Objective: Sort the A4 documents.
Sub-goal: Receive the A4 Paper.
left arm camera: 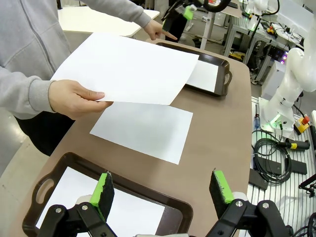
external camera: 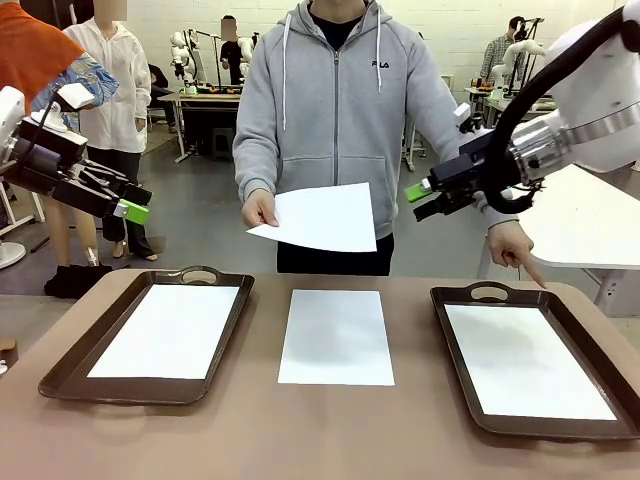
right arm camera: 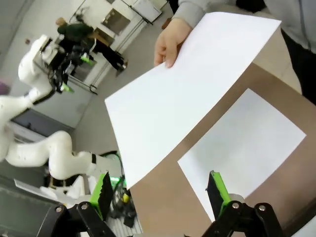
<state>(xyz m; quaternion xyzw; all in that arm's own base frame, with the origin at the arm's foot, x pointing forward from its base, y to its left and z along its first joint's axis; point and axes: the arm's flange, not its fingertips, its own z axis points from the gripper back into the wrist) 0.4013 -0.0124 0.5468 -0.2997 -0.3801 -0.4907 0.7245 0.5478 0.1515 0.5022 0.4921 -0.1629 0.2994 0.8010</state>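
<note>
Several white A4 documents are in sight. A person across the table holds one sheet (external camera: pixel 320 217) (left arm camera: pixel 133 69) (right arm camera: pixel 187 89) in one hand (external camera: pixel 260 210), above the far edge. The other hand (external camera: pixel 520 255) points a finger at the right tray (external camera: pixel 458 300). Another sheet (external camera: pixel 337 337) (left arm camera: pixel 145 129) (right arm camera: pixel 247 148) lies flat on the table between the trays. The left tray (external camera: pixel 60 375) and the right tray each hold a sheet (external camera: pixel 168 330) (external camera: pixel 525 360). My left gripper (external camera: pixel 140 202) (left arm camera: pixel 163 190) hovers open and empty, high at the left. My right gripper (external camera: pixel 418 201) (right arm camera: pixel 160 192) hangs open and empty, high at the right.
Both dark brown trays have handles at their far ends (external camera: pixel 200 273) (external camera: pixel 490 291). A white table (external camera: pixel 590 230) stands behind the right arm. Cables and my white arm bases (left arm camera: pixel 281 108) sit on a slatted metal platform beside the table.
</note>
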